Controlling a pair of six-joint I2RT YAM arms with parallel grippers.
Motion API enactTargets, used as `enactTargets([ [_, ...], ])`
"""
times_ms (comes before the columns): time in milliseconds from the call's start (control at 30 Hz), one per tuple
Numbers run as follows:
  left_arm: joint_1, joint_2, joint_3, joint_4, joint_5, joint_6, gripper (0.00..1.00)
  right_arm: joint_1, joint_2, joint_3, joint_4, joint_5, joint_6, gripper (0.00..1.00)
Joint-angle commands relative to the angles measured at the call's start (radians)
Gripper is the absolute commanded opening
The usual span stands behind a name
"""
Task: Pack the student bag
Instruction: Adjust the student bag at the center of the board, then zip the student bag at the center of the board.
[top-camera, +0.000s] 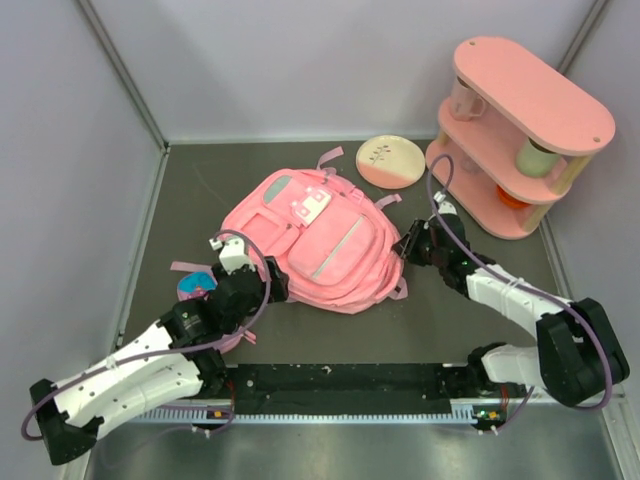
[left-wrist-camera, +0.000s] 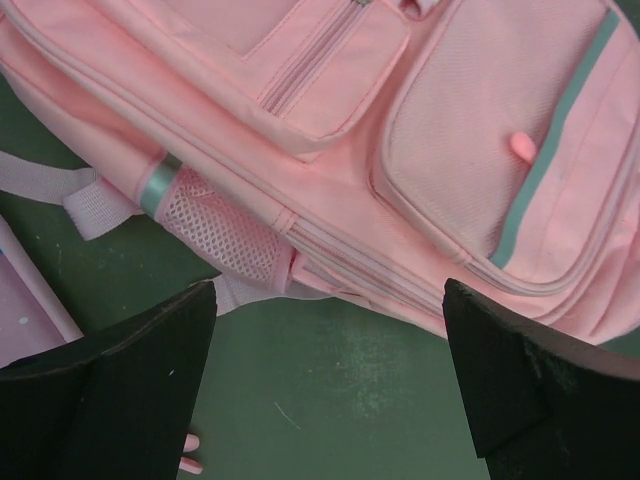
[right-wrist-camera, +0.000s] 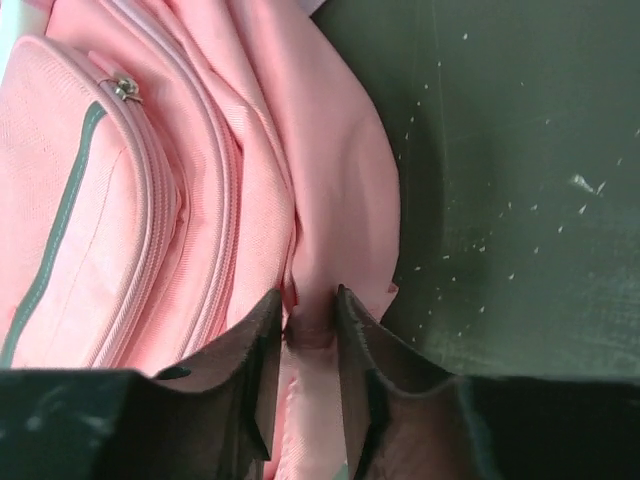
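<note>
Right hand pinching student bag edge fold | left hand wide, bag just ahead

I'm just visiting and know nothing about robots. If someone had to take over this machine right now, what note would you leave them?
Left claw: open, holding nothing, at the side of the student bag.
Right claw: shut on a fold of fabric at the bag's edge.
Bag: lying front-up mid-table, with the plate and pink shelf behind it.
Done: bag gripped. Nothing visibly packed.
To do: probably open the bag, then load items.
</note>
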Motion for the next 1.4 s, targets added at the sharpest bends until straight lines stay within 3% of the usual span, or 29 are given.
enactTargets([
  [0, 0.067, 0.065, -0.044, 0.095, 0.054, -0.029, 0.98, -0.011, -0.054, 0.059, -0.021, -0.046, -0.038, 0.34],
  [167, 0.173, 0.062, -0.112, 0.213, 0.176, -0.022, 0.99, 0.012, -0.268, -0.04, -0.019, -0.119, 0.006, 0.58],
  [233, 0.222, 0.058, -0.144, 0.278, 0.218, -0.012, 0.98, 0.043, -0.338, -0.064, -0.076, -0.111, 0.016, 0.63],
  [333, 0.264, 0.087, -0.158, 0.325, 0.249, 0.0, 0.99, 0.121, -0.439, -0.099, -0.116, -0.114, 0.051, 0.64],
  [433, 0.284, 0.148, -0.151, 0.388, 0.276, 0.014, 0.98, 0.236, -0.499, -0.168, -0.033, -0.117, 0.144, 0.59],
  [500, 0.293, 0.2, -0.132, 0.414, 0.295, 0.014, 0.95, 0.368, -0.508, -0.198, -0.015, -0.059, 0.204, 0.57],
  [700, 0.304, 0.306, -0.104, 0.479, 0.33, 0.002, 0.86, 0.691, -0.401, -0.196, 0.114, 0.223, 0.293, 0.51],
  [733, 0.302, 0.312, -0.104, 0.482, 0.333, -0.001, 0.76, 0.716, -0.377, -0.186, 0.125, 0.287, 0.305, 0.5],
  [800, 0.304, 0.318, -0.111, 0.5, 0.347, -0.017, 0.64, 0.758, -0.282, -0.154, 0.174, 0.328, 0.324, 0.49],
  [833, 0.304, 0.318, -0.112, 0.503, 0.35, -0.02, 0.52, 0.784, -0.242, -0.138, 0.182, 0.355, 0.338, 0.47],
  [967, 0.304, 0.308, -0.104, 0.502, 0.388, -0.032, 0.3, 0.827, -0.079, -0.052, 0.221, 0.377, 0.382, 0.46],
  [1067, 0.304, 0.295, -0.089, 0.467, 0.399, -0.032, 0.19, 0.857, 0.024, 0.002, 0.257, 0.426, 0.379, 0.44],
  [1267, 0.304, 0.259, -0.091, 0.473, 0.442, -0.043, 0.17, 0.879, 0.18, 0.133, 0.258, 0.354, 0.329, 0.38],
  [1367, 0.304, 0.262, -0.077, 0.459, 0.453, -0.041, 0.2, 0.9, 0.228, 0.164, 0.237, 0.4, 0.33, 0.36],
])
